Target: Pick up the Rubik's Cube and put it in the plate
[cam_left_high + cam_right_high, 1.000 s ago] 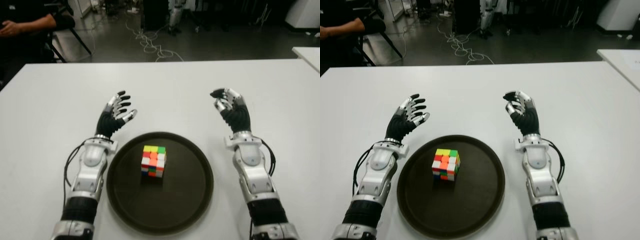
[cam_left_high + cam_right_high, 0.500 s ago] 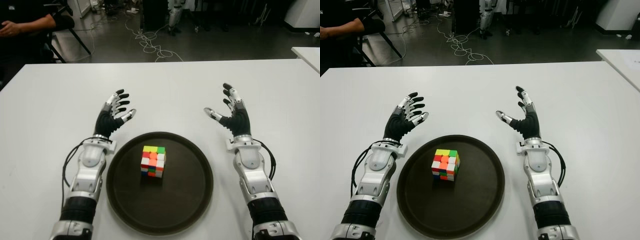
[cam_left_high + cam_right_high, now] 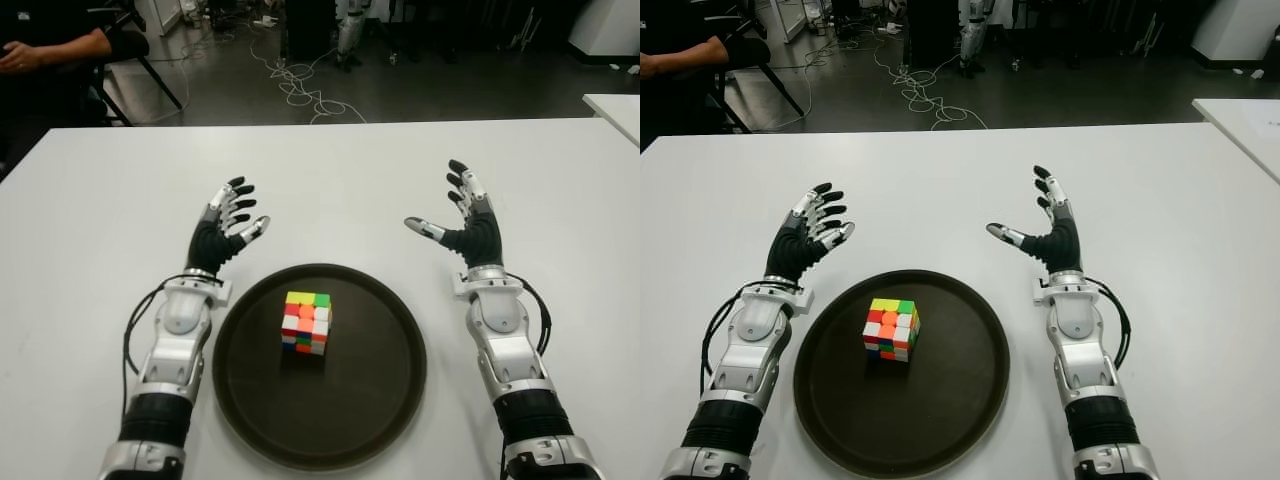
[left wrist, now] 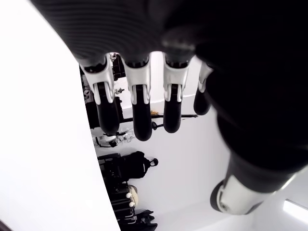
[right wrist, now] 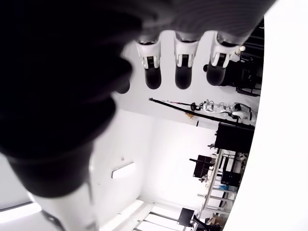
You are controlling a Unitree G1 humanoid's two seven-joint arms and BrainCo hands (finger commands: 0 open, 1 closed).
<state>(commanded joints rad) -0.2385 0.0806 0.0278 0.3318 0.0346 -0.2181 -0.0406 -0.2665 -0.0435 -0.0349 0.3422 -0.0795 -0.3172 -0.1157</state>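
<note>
The Rubik's Cube (image 3: 306, 322) sits upright inside the dark round plate (image 3: 380, 400), slightly left of its centre. My left hand (image 3: 228, 222) is raised over the white table just beyond the plate's left rim, fingers spread, palm empty. My right hand (image 3: 458, 212) hovers beyond the plate's right rim, fingers stretched out and thumb pointing toward the middle, holding nothing. In the left wrist view my fingers (image 4: 136, 109) extend straight with nothing between them. The right wrist view likewise shows my fingers (image 5: 184, 66) extended and empty.
The white table (image 3: 330, 180) stretches well beyond both hands. A seated person (image 3: 50, 45) is at the far left behind the table. Cables (image 3: 300, 85) lie on the dark floor beyond. Another white table's corner (image 3: 615, 105) shows at the far right.
My right hand has gone from curled to fully spread. The left hand shifted a little to the left. The cube stayed still in the plate.
</note>
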